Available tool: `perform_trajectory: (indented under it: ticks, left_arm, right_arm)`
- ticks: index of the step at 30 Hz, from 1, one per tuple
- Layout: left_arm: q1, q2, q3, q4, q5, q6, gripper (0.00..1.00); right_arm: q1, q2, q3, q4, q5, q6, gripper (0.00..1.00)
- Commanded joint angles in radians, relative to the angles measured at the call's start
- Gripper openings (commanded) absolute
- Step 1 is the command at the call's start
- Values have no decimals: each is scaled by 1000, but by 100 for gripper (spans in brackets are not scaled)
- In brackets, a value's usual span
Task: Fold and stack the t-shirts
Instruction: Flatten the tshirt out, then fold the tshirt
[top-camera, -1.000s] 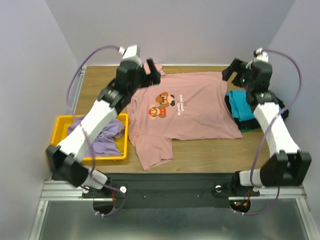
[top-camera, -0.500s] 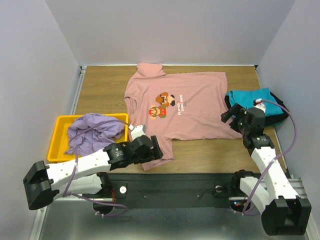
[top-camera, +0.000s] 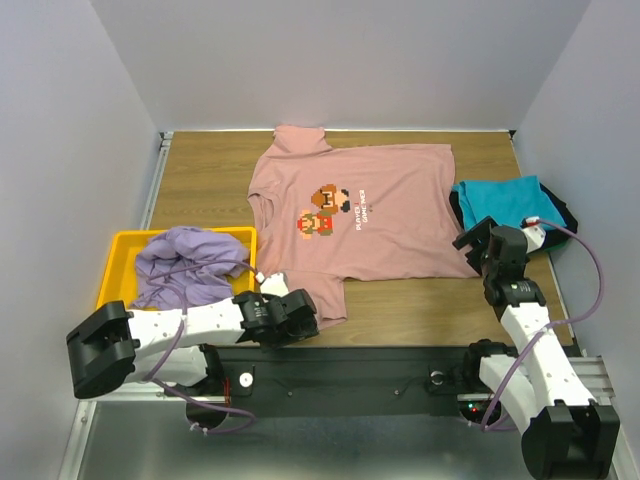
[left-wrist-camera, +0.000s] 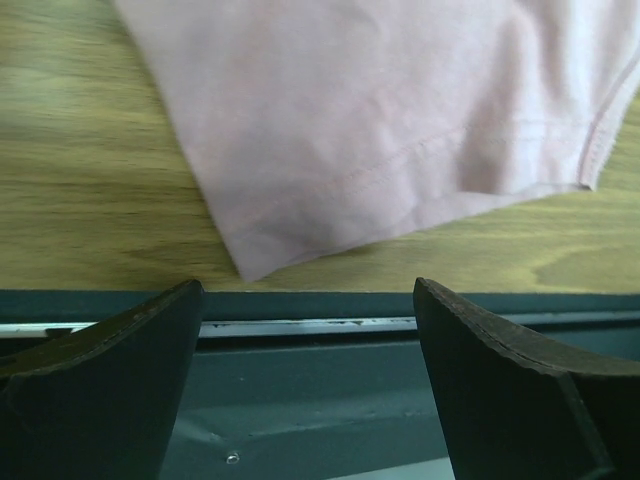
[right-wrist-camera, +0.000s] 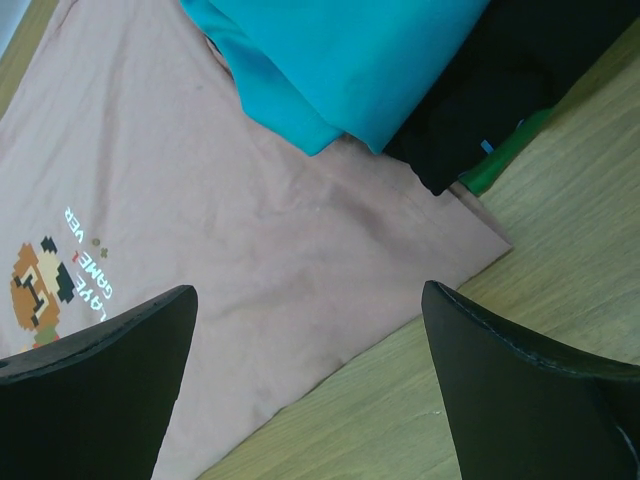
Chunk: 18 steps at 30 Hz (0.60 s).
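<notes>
From above, the dusty pink t-shirt (top-camera: 390, 215) lies spread flat, print up, in the middle of the wooden bench (top-camera: 200, 180). At the bench's left, the lavender t-shirt (top-camera: 185, 265) sits crumpled inside the yellow bin (top-camera: 112, 278). At the right edge, the teal t-shirt (top-camera: 500, 200) lies folded on top of the black t-shirt (top-camera: 562, 210). The left gripper (top-camera: 308, 318) is low at the near edge, beside the pink t-shirt's near sleeve. The right gripper (top-camera: 472, 238) hovers by the pink t-shirt's right corner, just beside the teal one.

The left wrist view shows the 2 fingers (left-wrist-camera: 100, 380) spread wide and released, nothing between them. The pink sleeve's hemmed corner lies on the wood just ahead, near the bench's front edge.

The right wrist view shows its fingers (right-wrist-camera: 520, 380) equally wide and released, above the pink t-shirt's corner. The teal t-shirt overlaps that cloth, the black one under it, with a green scrap (right-wrist-camera: 505, 155) at the black edge.
</notes>
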Motion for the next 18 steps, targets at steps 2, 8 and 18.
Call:
perform_trajectory:
  ticks: [2, 8, 18]
  left_arm:
    - [0, 40, 26, -74, -110, -60, 96]
    - [89, 120, 33, 37, -116, 21, 78]
    - [124, 186, 27, 59, -29, 117, 5]
  right_arm:
    - [4, -2, -1, 17, 49, 26, 100]
    - [4, 7, -4, 16, 55, 20, 100]
    - [4, -16, -12, -89, 149, 70, 100]
